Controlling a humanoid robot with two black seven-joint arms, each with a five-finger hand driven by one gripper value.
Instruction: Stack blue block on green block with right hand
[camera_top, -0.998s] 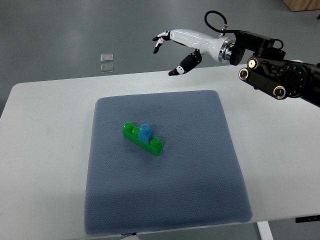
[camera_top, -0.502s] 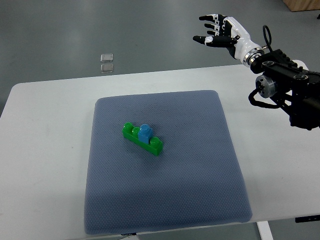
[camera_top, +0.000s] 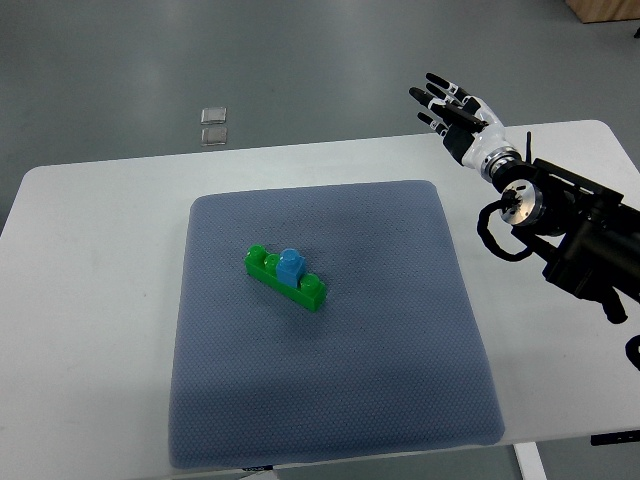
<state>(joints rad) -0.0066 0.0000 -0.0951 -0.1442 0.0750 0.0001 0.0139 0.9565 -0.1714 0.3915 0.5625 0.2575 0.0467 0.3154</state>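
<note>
Right arm enters from right edge, black forearm angled up toward upper left. Right hand (camera_top: 455, 108) raised at its end, white with black fingertips, fingers (camera_top: 437, 82) spread and extended, holding nothing. Left arm out of view.

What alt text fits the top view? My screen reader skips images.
A small blue block sits on a long green block on a grey-blue mat on a white table. The right robot hand, open and empty, is over the table's far right edge.
</note>
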